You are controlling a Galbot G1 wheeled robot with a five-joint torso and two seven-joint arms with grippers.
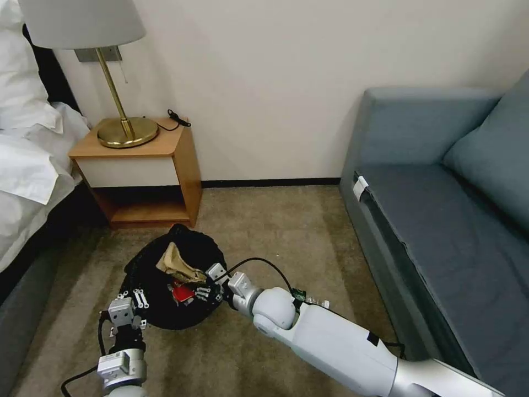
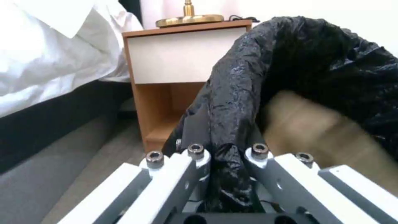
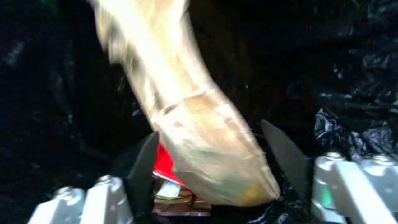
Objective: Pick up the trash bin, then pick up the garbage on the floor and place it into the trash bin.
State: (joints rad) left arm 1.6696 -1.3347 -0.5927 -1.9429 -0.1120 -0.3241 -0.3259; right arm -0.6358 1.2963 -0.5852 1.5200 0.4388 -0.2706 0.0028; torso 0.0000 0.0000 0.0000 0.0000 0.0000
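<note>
The trash bin (image 1: 165, 314), lined with a black bag (image 2: 315, 62), stands on the carpet in front of me. My left gripper (image 1: 138, 300) is shut on its left rim, pinching the liner (image 2: 226, 155). My right gripper (image 1: 206, 286) hangs over the bin's mouth, open. A tan paper bag (image 1: 176, 264) lies inside between its spread fingers (image 3: 143, 168), blurred in the right wrist view (image 3: 199, 130). A red-and-white packet (image 1: 181, 292) sits under it (image 3: 164, 161). A small clear bottle (image 1: 315, 301) with a green label lies on the floor behind my right forearm.
A wooden nightstand (image 1: 143, 165) with a brass lamp (image 1: 127, 132) stands just behind the bin. The bed (image 1: 27, 165) runs along the left, a grey sofa (image 1: 441, 220) along the right. Open carpet (image 1: 286, 231) lies between nightstand and sofa.
</note>
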